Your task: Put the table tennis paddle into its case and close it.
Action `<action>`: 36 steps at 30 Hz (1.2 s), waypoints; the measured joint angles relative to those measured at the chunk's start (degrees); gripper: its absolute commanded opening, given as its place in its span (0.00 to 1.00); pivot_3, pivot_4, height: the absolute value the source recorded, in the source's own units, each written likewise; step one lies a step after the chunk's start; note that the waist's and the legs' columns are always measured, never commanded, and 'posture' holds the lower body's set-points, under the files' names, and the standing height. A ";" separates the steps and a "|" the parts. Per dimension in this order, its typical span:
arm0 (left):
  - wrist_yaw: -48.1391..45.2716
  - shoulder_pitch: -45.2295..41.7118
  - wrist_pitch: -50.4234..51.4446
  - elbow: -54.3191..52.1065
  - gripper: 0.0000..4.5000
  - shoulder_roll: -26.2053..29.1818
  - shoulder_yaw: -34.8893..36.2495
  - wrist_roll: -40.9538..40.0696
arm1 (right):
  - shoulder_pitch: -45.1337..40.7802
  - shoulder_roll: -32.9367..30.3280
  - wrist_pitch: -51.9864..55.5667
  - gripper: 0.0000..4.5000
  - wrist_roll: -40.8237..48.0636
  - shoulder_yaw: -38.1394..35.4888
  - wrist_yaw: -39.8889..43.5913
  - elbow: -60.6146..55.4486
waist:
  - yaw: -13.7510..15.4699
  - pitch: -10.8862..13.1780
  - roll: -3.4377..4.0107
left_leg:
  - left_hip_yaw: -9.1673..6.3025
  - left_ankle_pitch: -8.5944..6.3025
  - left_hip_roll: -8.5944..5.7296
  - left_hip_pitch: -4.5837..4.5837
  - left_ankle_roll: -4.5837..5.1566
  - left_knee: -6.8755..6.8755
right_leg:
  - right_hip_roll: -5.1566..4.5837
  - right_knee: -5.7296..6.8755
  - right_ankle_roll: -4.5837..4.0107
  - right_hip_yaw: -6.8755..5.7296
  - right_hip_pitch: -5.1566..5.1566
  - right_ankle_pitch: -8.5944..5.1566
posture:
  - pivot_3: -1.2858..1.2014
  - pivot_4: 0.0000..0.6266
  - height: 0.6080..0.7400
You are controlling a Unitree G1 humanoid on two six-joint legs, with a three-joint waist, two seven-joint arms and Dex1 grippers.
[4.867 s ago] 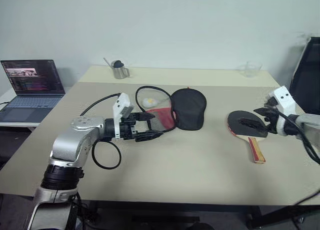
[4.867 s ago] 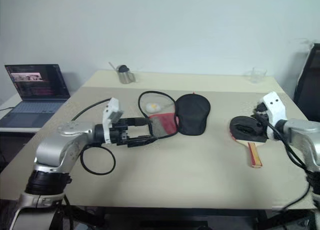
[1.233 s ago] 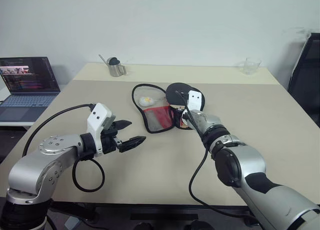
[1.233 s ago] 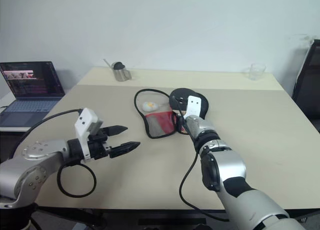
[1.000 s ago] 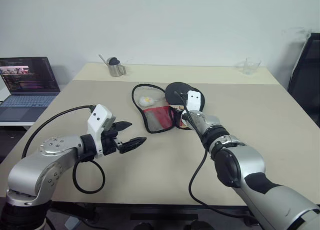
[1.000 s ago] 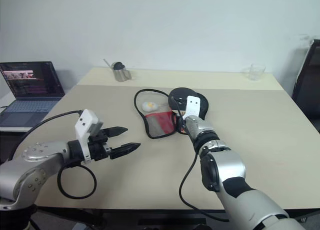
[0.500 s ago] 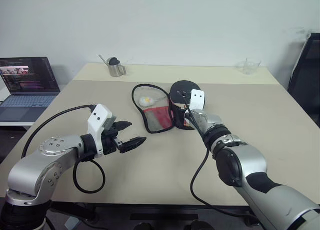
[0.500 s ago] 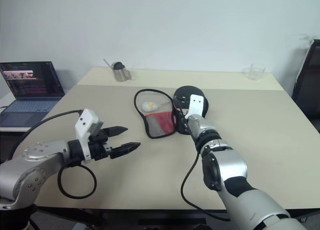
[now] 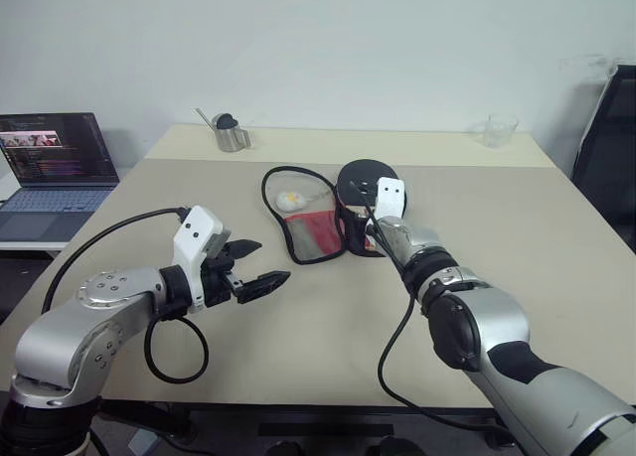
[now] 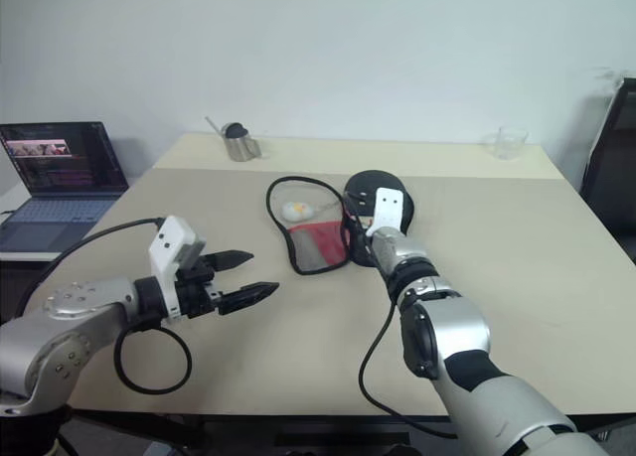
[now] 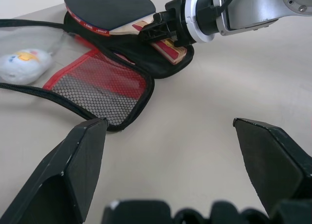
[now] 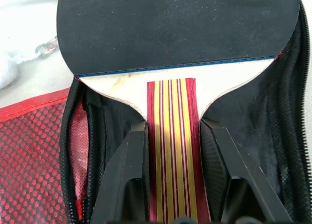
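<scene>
The case (image 9: 316,232) lies unzipped and spread on the table, its red mesh half (image 11: 100,85) on the left and its black half (image 12: 287,126) on the right. A white ball charm (image 9: 290,200) rests inside the zipper loop. My right gripper (image 12: 173,129) is around the striped wooden handle of the table tennis paddle (image 12: 175,29). The paddle's black face (image 9: 366,172) sits over the black half, tilted up a little. My left gripper (image 9: 266,261) hovers open over the table, left of the case and nearer to me, holding nothing.
An open laptop (image 9: 60,163) stands on a side desk at the far left. A metal cup (image 9: 231,136) sits at the back left of the table and a clear glass (image 9: 500,130) at the back right. A black chair (image 9: 608,158) stands past the right edge.
The paddle's head has moved left onto the black half of the case, still held by my right gripper. The left arm has moved a little.
</scene>
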 measured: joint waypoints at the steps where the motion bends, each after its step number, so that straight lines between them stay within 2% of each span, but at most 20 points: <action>1: 0.02 0.04 0.01 -0.05 1.00 0.12 0.00 -0.03 | 0.00 0.02 -0.14 0.46 -0.01 0.00 0.01 0.03 | 0.00 0.00 0.00 | 0.00 0.00 0.00 0.00 0.00 0.00 | 0.00 0.00 0.00 0.00 0.00 0.00 | 0.52 0.24 1.00; 8: 0.12 0.27 0.04 -0.26 1.00 0.24 0.01 -0.25 | 0.00 0.00 -1.18 0.99 0.01 -0.02 -0.03 0.02 | 0.00 0.00 0.00 | 0.00 0.00 0.01 0.02 0.00 0.01 | 0.00 0.01 -0.01 0.00 0.00 0.00 | 0.52 0.24 1.00; 21: 0.95 0.24 0.04 -0.19 1.00 0.24 0.01 -0.14 | -0.02 -0.04 -1.14 0.99 0.60 -0.58 1.17 0.00 | 0.00 0.00 0.00 | 0.00 0.00 0.01 0.02 0.00 0.00 | 0.00 0.00 -0.01 0.01 0.00 0.00 | 0.52 0.24 1.00; 26: 3.93 -0.67 -0.33 2.96 1.00 -0.04 0.04 1.72 | -2.06 -1.13 2.20 0.99 1.17 0.03 6.20 -1.87 | 0.01 0.00 0.00 | 0.00 0.00 0.03 0.02 0.00 0.01 | 0.02 0.01 -0.02 -0.01 0.00 0.01 | 0.52 0.24 1.00; 31: 3.85 -0.04 -0.56 3.29 1.00 -0.17 0.06 1.97 | -2.85 -6.86 9.25 0.99 1.14 2.58 13.52 -10.10 | 0.30 0.00 0.00 | 0.00 0.00 0.01 0.01 0.00 -0.02 | -0.01 -0.09 -0.02 -0.03 0.03 0.01 | 0.52 0.24 1.00; 36: 1.81 1.53 -0.96 2.76 1.00 -0.28 -0.02 1.61 | 2.17 -14.81 17.66 0.99 0.97 3.89 15.60 -17.65 | 0.33 -0.01 -0.02 | 0.01 0.00 -0.01 0.02 0.00 -0.02 | -0.04 -0.11 -0.02 -0.02 0.07 0.01 | 0.52 0.24 1.00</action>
